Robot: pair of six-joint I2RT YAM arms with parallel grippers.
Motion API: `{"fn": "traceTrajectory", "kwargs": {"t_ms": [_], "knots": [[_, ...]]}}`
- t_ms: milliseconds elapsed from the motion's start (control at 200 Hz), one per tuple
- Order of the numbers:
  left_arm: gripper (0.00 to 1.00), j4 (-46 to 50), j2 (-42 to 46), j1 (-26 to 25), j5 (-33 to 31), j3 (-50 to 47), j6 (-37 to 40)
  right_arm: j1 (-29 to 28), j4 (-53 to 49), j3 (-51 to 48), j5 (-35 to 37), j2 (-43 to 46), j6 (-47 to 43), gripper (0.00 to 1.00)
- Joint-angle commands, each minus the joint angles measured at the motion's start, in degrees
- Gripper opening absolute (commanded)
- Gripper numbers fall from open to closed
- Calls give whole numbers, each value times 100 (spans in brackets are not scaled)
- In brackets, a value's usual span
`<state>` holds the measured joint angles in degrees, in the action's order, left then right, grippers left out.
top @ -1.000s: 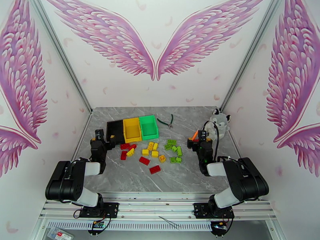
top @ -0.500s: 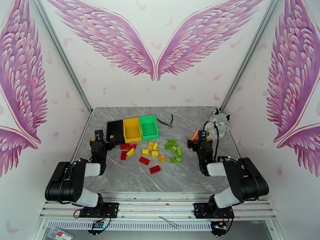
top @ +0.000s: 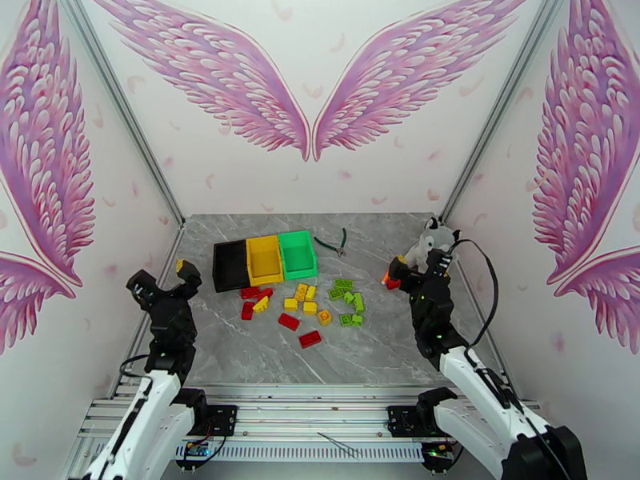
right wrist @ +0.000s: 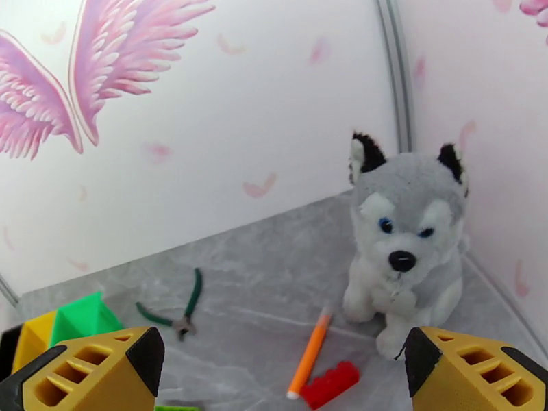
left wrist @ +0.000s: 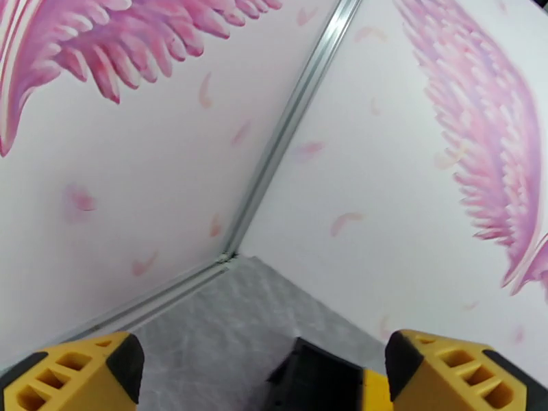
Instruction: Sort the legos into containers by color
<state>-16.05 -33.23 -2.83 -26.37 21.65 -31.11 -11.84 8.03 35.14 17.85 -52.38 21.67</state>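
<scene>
Three containers stand in a row at the back left: black (top: pixel 230 264), yellow (top: pixel 264 259) and green (top: pixel 298 253). In front of them the legos lie loose on the table: a red cluster (top: pixel 254 298), a yellow cluster (top: pixel 302 298), a green cluster (top: pixel 348 302), plus two red bricks (top: pixel 310 338) nearer the front. My left gripper (top: pixel 164 276) hangs open, left of the black bin (left wrist: pixel 315 375), holding nothing. My right gripper (top: pixel 416 270) is open and empty near the plush. One more red brick (right wrist: pixel 332 383) lies just ahead of it (right wrist: pixel 281 368).
A grey husky plush (right wrist: pixel 404 248) sits at the back right corner. An orange stick (right wrist: pixel 309 354) lies beside the red brick, and green-handled pliers (right wrist: pixel 179 313) lie right of the green bin (right wrist: pixel 82 316). Walls close the table's left, back and right sides.
Both arms have unfolded from their tucked pose. The left gripper swung left, away from the black bin. The right gripper shifted right toward the plush. Both stayed open.
</scene>
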Motion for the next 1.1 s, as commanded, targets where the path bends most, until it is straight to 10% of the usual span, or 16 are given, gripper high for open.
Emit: {"fn": "traceTrajectory", "kwargs": {"t_ms": [0, 285, 430, 795, 895, 1100], "knots": [[99, 1351, 385, -72, 1875, 137, -979, -16, -2660, 1075, -1279, -239, 1340, 99], [99, 1200, 862, -225, 3304, -347, -1636, -38, -588, -526, -3250, 295, 2085, 99], [99, -105, 1052, -294, 3528, -1088, -1989, -423, -1647, 390, -3496, -462, 1266, 94], [99, 400, -902, -1516, 3477, 82, -1294, -2845, -3771, 2602, -1298, -3279, 238, 84], [86, 749, -1766, -1679, 4029, 545, -906, -3125, -4244, 3018, -992, -3878, 150, 84], [98, 557, -2184, -1694, 3992, 197, -1100, -3207, -4583, 3209, -866, -4344, 156, 85]]}}
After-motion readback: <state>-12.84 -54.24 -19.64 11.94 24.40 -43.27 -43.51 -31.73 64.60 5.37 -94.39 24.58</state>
